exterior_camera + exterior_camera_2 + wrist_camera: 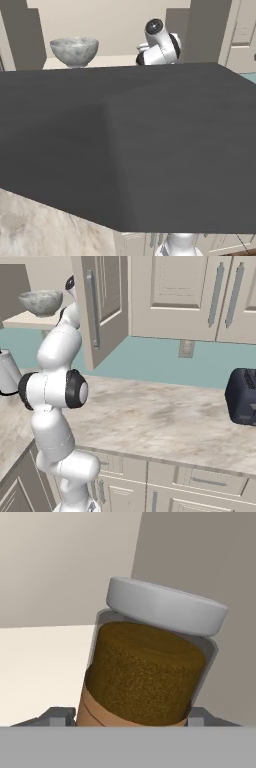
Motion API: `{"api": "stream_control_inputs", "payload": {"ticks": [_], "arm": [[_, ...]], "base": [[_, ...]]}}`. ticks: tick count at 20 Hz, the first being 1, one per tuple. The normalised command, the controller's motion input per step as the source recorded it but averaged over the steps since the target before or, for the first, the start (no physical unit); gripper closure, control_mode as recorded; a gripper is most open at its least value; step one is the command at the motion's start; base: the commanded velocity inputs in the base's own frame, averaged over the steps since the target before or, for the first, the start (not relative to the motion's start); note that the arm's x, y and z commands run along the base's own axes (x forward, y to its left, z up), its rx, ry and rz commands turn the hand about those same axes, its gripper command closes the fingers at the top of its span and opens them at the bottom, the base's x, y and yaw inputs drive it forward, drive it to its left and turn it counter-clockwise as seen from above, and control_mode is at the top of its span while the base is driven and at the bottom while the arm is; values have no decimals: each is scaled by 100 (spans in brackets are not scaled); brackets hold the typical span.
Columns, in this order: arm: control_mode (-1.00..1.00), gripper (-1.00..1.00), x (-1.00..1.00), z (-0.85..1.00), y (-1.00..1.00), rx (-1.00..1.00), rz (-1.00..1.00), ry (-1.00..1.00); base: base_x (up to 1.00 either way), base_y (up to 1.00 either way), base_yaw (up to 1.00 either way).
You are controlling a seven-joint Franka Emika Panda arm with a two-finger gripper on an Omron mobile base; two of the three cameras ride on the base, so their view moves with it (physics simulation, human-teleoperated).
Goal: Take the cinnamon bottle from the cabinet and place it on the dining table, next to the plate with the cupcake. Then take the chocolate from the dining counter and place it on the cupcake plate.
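In the left base view, one pale marbled bowl (74, 50) sits on the beige shelf (115, 61) of the open cabinet, at the upper left. To its right, one white robot arm (160, 44) reaches up onto that same shelf. One broad dark grey slab (130, 145), close to the camera, covers most of the lower picture, with a strip of marble counter (35, 227) below it at the left.

In the right base view, the same bowl (41, 302) rests on the shelf (27, 320) at the upper left. The arm (56, 401) rises from the lower left and goes up behind the edge of one open cabinet door (100, 303) with a slim metal handle. Further right are two closed cabinet doors (172, 293), and below them a veined marble wall counter (165, 421). One dark toaster (242, 397) stands on it at the far right.

In the hand view there is one cinnamon bottle (145, 667), a brown jar with a pale grey lid, seen tilted and standing on the cabinet shelf (40, 672) near the back corner. The gripper (127, 716) has one dark finger tip (55, 716) at the jar's left side and one at its right. The tips sit just beside the base of the jar, with the jaws set apart around it. Whether they press on the jar cannot be told.
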Motion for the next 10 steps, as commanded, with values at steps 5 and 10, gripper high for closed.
{"api": "stream_control_inputs", "payload": {"ticks": [5, 10], "arm": [[-100, 100, -64, 0, 20, 1, 1, -8], [-100, 100, -100, 0, 87, -8, 9, -19]], "base": [[0, 0, 0], [0, 0, 0]]}}
